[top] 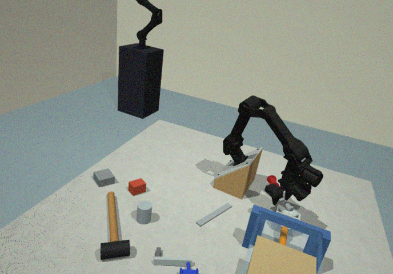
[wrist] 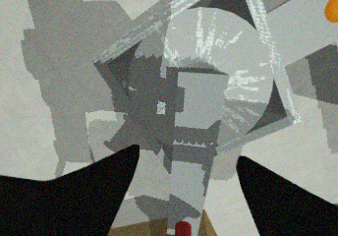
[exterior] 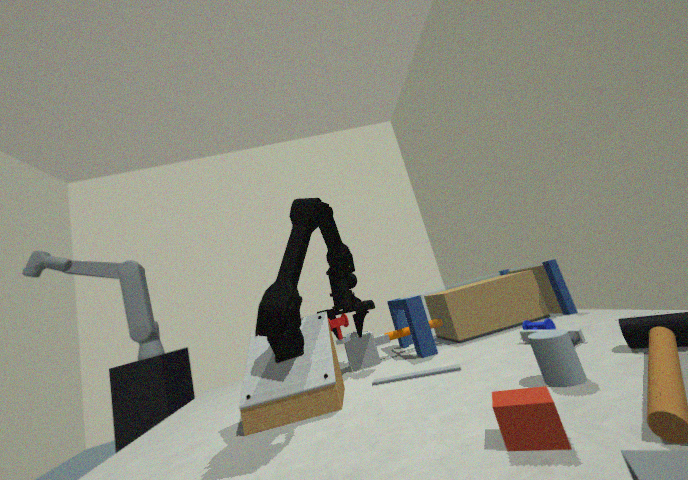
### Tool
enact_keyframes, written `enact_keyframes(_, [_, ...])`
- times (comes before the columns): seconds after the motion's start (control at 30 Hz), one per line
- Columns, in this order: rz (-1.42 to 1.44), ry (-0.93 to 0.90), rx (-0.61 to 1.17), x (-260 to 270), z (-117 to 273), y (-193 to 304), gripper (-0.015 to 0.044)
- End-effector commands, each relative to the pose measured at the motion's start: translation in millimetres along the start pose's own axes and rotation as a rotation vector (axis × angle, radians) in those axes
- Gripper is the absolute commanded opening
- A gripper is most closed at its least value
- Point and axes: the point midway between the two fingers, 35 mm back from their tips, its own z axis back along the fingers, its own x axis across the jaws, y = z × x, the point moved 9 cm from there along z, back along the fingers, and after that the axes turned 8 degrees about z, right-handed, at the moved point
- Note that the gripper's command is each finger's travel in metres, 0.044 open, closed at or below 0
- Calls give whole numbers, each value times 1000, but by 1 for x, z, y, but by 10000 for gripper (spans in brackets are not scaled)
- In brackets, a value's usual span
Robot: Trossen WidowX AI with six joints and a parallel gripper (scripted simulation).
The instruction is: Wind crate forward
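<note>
My gripper [top: 281,200] [wrist: 188,155] is open, its fingers apart on either side of the grey handle arm [wrist: 187,182] without visible contact. The handle lies across the top of the grey winch [exterior: 360,352] [wrist: 253,74], with its red knob [top: 271,180] [exterior: 339,324] [wrist: 183,229] towards my base. Its key is hidden. The tan crate [top: 281,255] [exterior: 492,305] looks flat behind the blue frame [top: 291,222] [exterior: 423,333] at the rack's mouth. A gap shows between crate and frame, bridged by the orange strap piece [top: 283,235] [exterior: 398,333].
My arm stands on a wooden wedge [top: 232,180] [exterior: 294,410]. A flat bar [top: 214,214] [exterior: 416,375] lies near the frame. A grey cylinder [top: 144,212], red block [top: 137,186], grey block [top: 104,177], mallet [top: 115,249], stubbed bar [top: 172,261] and blue piece [top: 188,270] lie farther off.
</note>
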Motion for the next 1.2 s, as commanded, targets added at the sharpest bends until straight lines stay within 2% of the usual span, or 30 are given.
enact_keyframes(0.0, [1, 3, 1, 0, 0, 0, 440])
enact_keyframes(0.17, [0, 6, -7, 0, 16, -1, 440])
enact_keyframes(0.43, [2, 26, -62, 6, 127, 13, 440])
enact_keyframes(0.63, [6, 29, -85, 6, 128, 12, 440])
enact_keyframes(1.17, [5, 26, -63, 5, 130, 11, 20])
